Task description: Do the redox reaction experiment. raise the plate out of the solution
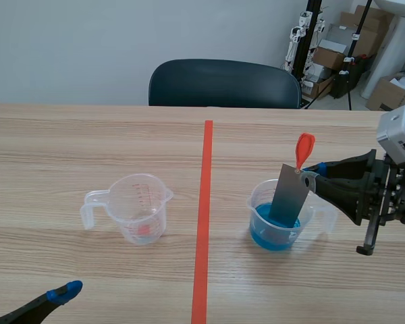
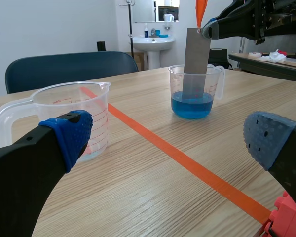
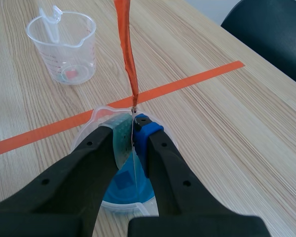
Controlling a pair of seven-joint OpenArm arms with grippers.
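Note:
A grey metal plate (image 1: 289,196) with an orange-red tab (image 1: 304,149) on top stands tilted in a clear measuring cup (image 1: 278,219) of blue solution (image 1: 274,235), right of the tape line. Its lower end is still in the liquid. My right gripper (image 1: 312,177) is shut on the plate's upper edge; in the right wrist view the fingers (image 3: 149,129) pinch the thin plate (image 3: 133,148) above the cup (image 3: 111,113). The left wrist view shows plate (image 2: 195,61) and cup (image 2: 193,94) far ahead. My left gripper (image 1: 66,291) rests open at the table's near left edge.
An empty clear measuring cup (image 1: 137,206) with red markings stands left of the orange tape line (image 1: 203,216). A dark chair (image 1: 223,82) sits behind the table's far edge. Boxes and stands fill the back right corner.

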